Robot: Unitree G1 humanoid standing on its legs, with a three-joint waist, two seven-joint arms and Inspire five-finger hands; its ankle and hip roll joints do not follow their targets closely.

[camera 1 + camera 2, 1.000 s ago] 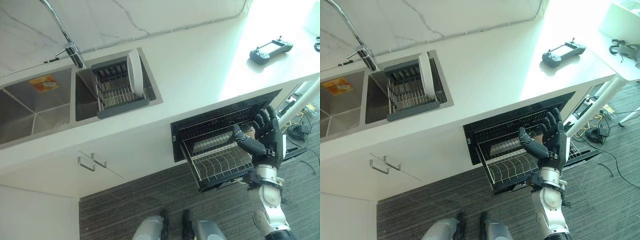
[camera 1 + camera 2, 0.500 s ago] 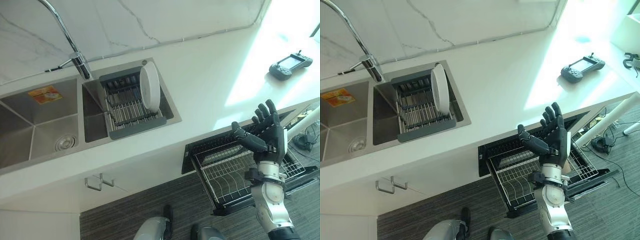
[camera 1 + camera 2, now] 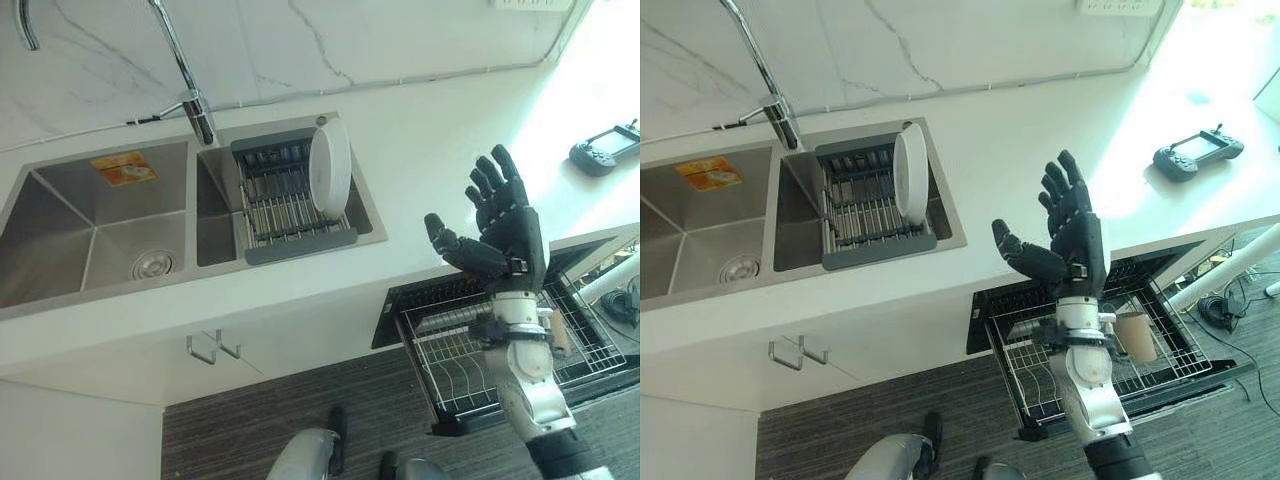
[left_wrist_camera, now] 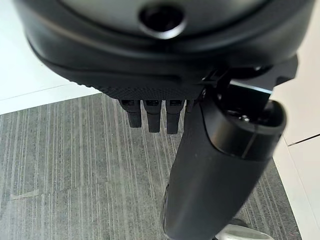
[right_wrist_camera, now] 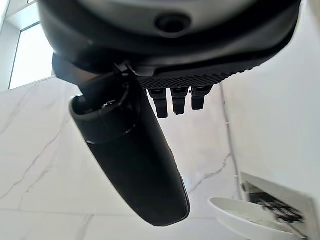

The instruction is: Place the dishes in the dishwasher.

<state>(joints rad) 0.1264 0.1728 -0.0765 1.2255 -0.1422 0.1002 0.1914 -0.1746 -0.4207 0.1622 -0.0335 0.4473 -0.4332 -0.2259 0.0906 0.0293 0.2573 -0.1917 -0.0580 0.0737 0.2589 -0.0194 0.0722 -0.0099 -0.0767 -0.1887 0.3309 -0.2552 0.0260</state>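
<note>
Since the previous frames, my right robot hand [image 3: 500, 235] has risen from in front of the pulled-out dishwasher rack [image 3: 500, 345] to a position above the white worktop [image 3: 420, 170]. I see its fingers straight and spread apart, thumb out to the side, holding nothing. A white plate [image 3: 330, 180] stands on edge in the grey drying rack [image 3: 290, 200], which sits in the right basin of the steel sink [image 3: 95, 225], well apart from the robot hand. The tap [image 3: 185, 75] rises behind the sink. A beige cup [image 3: 1133, 335] lies in the dishwasher rack, beside my forearm. A dark handheld controller [image 3: 1196, 157] rests on the worktop to the far right. In the left wrist view, my left robot hand [image 4: 152, 112] hangs over grey striped floor [image 4: 75, 170], fingers extended and empty.
</note>
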